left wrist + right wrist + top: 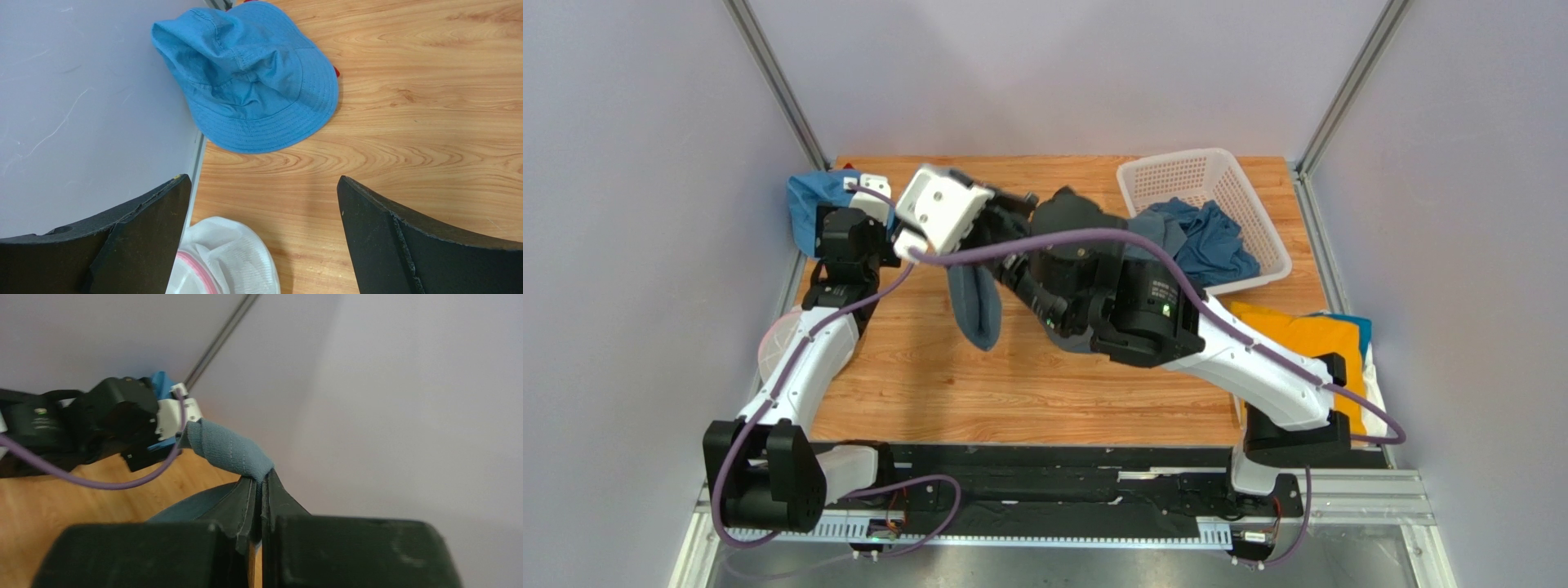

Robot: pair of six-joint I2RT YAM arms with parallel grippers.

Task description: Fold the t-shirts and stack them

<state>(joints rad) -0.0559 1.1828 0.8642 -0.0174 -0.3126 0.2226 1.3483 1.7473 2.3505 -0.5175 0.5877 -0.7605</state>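
My right gripper is shut on the hem of a dark slate-blue t-shirt. In the top view that shirt hangs from the raised right wrist above the middle of the wooden table. More slate-blue t-shirts lie heaped in the white basket at the back right. A mustard-yellow t-shirt lies flat at the right edge, with bright blue cloth showing beneath it. My left gripper stands open over bare wood at the far left, holding nothing.
A bright blue brimmed hat lies in the far left corner against the wall. A white mesh pouch with pink edging sits just below the left fingers. The right arm stretches across the table's centre.
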